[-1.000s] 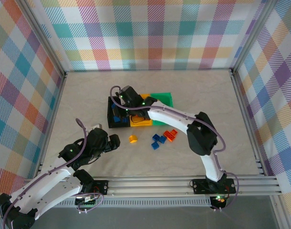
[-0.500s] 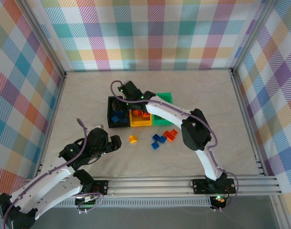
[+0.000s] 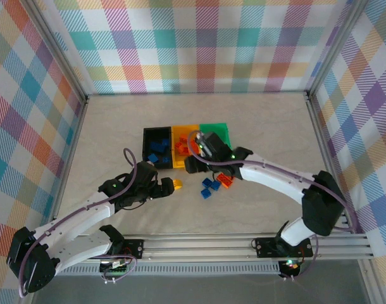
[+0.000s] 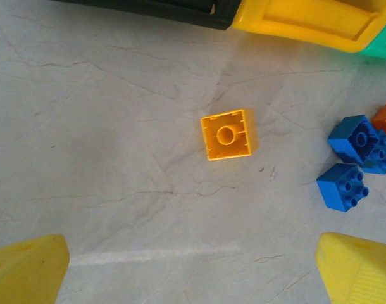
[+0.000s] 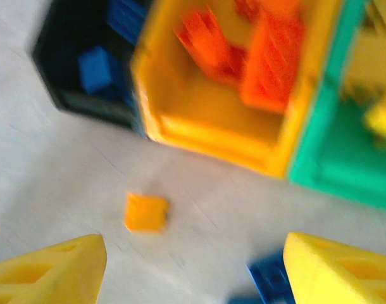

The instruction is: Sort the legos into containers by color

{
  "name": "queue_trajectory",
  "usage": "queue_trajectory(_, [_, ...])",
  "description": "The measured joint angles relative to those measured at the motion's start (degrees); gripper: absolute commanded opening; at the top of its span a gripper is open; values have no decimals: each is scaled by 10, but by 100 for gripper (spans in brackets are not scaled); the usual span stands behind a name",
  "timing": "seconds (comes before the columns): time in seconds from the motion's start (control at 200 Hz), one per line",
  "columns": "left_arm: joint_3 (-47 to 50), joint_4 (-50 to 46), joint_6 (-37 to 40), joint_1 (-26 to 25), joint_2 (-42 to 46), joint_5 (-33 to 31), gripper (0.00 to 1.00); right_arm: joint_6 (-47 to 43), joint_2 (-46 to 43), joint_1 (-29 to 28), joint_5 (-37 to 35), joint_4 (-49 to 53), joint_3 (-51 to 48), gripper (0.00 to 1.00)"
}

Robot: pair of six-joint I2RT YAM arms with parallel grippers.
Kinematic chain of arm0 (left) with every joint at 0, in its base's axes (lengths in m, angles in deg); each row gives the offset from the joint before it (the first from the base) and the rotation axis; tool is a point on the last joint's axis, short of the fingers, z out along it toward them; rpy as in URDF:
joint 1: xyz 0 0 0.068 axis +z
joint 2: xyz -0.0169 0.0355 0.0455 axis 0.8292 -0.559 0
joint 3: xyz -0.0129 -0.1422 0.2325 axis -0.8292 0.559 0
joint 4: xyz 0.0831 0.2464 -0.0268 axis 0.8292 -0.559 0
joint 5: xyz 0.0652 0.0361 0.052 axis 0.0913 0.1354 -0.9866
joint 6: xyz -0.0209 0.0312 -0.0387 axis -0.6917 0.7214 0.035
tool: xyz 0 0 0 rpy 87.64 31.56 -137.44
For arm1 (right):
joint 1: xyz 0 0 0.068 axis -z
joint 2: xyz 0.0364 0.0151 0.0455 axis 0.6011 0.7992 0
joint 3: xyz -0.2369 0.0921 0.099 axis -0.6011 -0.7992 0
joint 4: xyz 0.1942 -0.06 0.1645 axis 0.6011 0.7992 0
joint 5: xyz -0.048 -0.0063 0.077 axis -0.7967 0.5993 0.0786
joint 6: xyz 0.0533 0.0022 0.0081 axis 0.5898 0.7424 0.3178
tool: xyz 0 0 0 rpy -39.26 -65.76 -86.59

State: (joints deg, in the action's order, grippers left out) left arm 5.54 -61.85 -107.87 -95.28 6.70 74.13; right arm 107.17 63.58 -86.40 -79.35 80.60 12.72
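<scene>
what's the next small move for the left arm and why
Likely ease the open left gripper forward and down around the small yellow plastic brick: it lies alone on the table just ahead of the spread fingers, not yet binned.

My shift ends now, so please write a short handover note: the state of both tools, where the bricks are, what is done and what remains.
Left tool: open, empty, over the small yellow plastic brick lying studs down on the table.
Right tool: open, empty, just in front of the yellow-orange plastic bin.
Done: blue bricks in the black plastic bin, orange-red bricks in the yellow-orange one, yellow bricks in the green plastic bin.
Left: that yellow brick, loose blue bricks, loose orange-red bricks.
</scene>
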Motion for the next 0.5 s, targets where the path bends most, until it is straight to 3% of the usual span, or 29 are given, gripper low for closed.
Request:
queue_trajectory(0.135, [0,15,0,0,0,0,100,27,-58,17,-2,25,-104,77])
queue_trajectory(0.28, [0,17,0,0,0,0,100,43,-70,29,19,30,-149,77])
queue_trajectory(0.5, [4,17,0,0,1,0,100,48,-21,-30,58,2,-152,76])
